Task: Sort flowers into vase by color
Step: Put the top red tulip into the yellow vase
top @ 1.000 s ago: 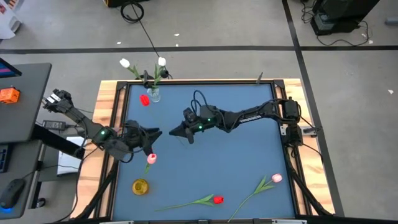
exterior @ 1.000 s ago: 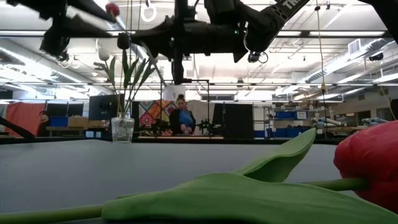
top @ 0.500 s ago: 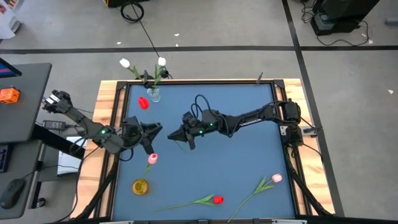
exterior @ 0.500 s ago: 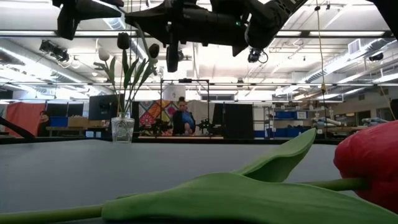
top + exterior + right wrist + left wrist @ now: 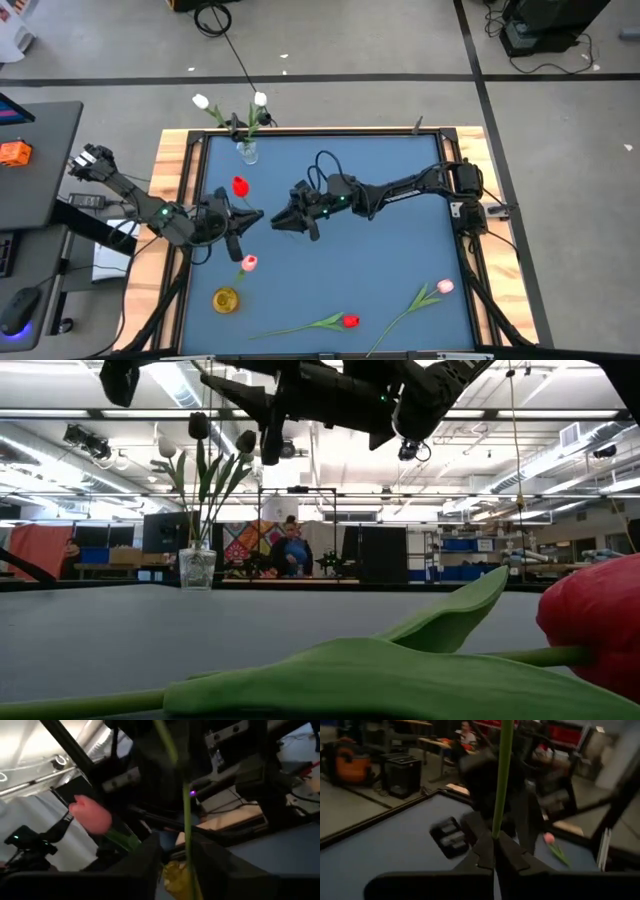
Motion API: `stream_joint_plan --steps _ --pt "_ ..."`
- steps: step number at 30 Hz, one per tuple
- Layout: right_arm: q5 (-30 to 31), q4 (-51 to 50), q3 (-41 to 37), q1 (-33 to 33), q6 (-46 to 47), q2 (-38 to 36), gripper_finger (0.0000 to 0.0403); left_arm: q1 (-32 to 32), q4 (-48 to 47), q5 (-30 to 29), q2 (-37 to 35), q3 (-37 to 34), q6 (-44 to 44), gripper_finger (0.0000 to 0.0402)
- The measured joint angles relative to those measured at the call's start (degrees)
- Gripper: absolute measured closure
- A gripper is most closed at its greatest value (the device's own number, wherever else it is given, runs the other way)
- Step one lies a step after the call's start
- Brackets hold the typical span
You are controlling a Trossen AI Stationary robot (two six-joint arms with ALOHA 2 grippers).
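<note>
A red tulip is lifted above the table's middle left; its head (image 5: 240,186) lies far of my left gripper (image 5: 256,217), which is shut on its green stem (image 5: 501,775). My right gripper (image 5: 277,221) faces it from the right, open. The same stem (image 5: 187,820) passes between its fingers; whether they touch it, I cannot tell. A clear vase (image 5: 247,152) at the far left holds white tulips (image 5: 201,101). A pink tulip head (image 5: 248,263) shows near my left gripper, its stem leading toward a small yellow vase (image 5: 226,299). My left gripper pinches the red tulip's thin stem (image 5: 496,829) between its two fingertips. The fingers reach in level from the table's left and lie across the stem. The tulip hangs clear of the table, and the stem runs on beyond the fingers.
A red tulip (image 5: 350,321) and a pink tulip (image 5: 444,287) lie on the blue table top near its near edge. Wooden rails (image 5: 172,160) frame the table. A person (image 5: 291,550) sits in the room far behind it.
The red tulip's head has swung from beside the clear vase toward the near edge, to just far of my left gripper. My left gripper has shifted a little toward the right, and my right gripper a little up and toward the near edge.
</note>
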Motion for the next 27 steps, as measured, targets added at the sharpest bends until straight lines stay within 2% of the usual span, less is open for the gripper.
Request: stream_joint_plan --steps 4,8,11,14,17,22,27 --pt "1.61 4.12 0.58 -0.73 0.21 -0.22 0.0235 -0.31 -1.47 1.86 0.04 0.02 5.12 0.0399" --pt "2.07 4.65 3.29 -0.76 -3.3 -0.22 0.0217 -0.23 -4.75 3.56 0.07 0.0 2.82 0.04" --pt "2.18 1.4 6.87 0.28 -11.15 -0.26 0.0219 0.41 -6.03 4.9 0.02 0.02 0.72 0.04" --pt "1.86 -9.5 11.47 1.31 -21.18 -0.26 0.0223 1.74 -7.58 6.84 0.04 0.02 -1.35 0.04" --pt "1.71 -19.17 15.37 1.74 -26.51 -0.2 0.0227 3.08 -9.32 8.5 0.04 0.02 -3.51 0.0401" --pt "6.27 -23.23 16.41 1.33 -27.33 -0.2 0.0243 3.75 -9.69 9.04 0.03 0.02 -3.67 0.0401" --pt "6.36 -23.21 16.41 1.16 -25.25 -0.2 0.0257 3.61 -9.65 9.09 0.02 0.02 -3.7 0.0401"
